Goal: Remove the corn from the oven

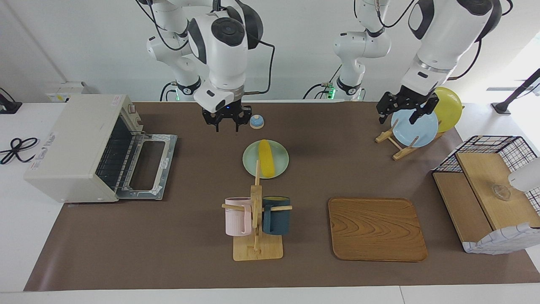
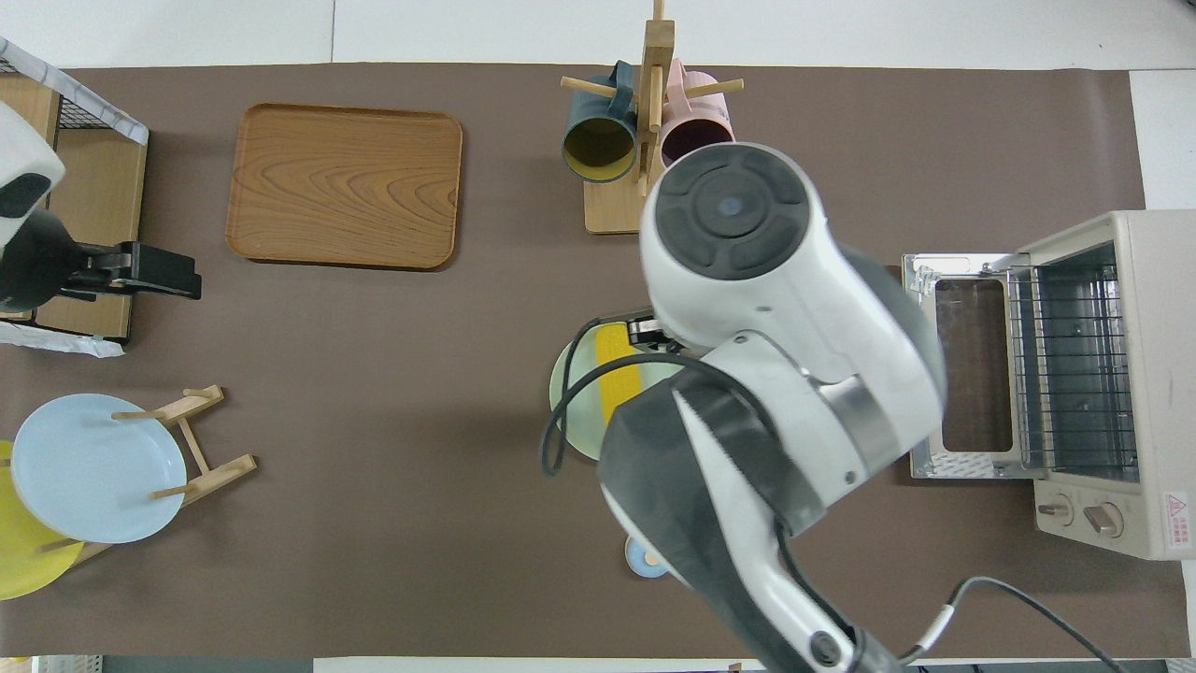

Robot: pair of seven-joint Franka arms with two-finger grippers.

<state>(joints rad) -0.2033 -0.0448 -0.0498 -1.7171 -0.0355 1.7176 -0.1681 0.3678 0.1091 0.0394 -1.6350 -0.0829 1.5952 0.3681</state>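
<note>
Corn (image 1: 266, 158): lying flat on a pale green plate (image 1: 282, 162) in the middle of the table, already outside the oven, its long axis running from the robots' end toward the mug rack

Oven (image 1: 71, 147): sitting at the right arm's end of the table, door (image 1: 147, 166) dropped fully open and flat on the mat, wire rack (image 1: 114, 156) showing bare, nothing yellow inside

Right gripper (image 1: 227, 123): hanging in the air over the mat between the plate and the oven door, fingers pointing down and parted a little, holding nothing

Key relation: the corn is lying a little nearer the robots than the right gripper and slightly toward the left arm's end; the right arm is clearly the nearer of the two

Left gripper (image 1: 404, 112): waiting in the air beside the wooden tray, fingers spread, nothing between them

Task progress: judging from the layout, the removal looks finished, with the right arm standing clear of the plate

View limits: in the overhead view the right arm is covering much of the plate, so whether the cob is touching the rim at its nearer end is hard to say

Writing: a red-and-white sticker (image 2: 1175, 517) is sitting by the oven's two knobs (image 2: 1079, 514), and there is print on its top along the edge away from the door, but none of it is readable; no brand can be made out

Other things: wooden tray (image 1: 376, 228), mug rack (image 1: 256, 223) with a pink and a dark blue mug, wire basket (image 1: 491, 147) with boards
</note>
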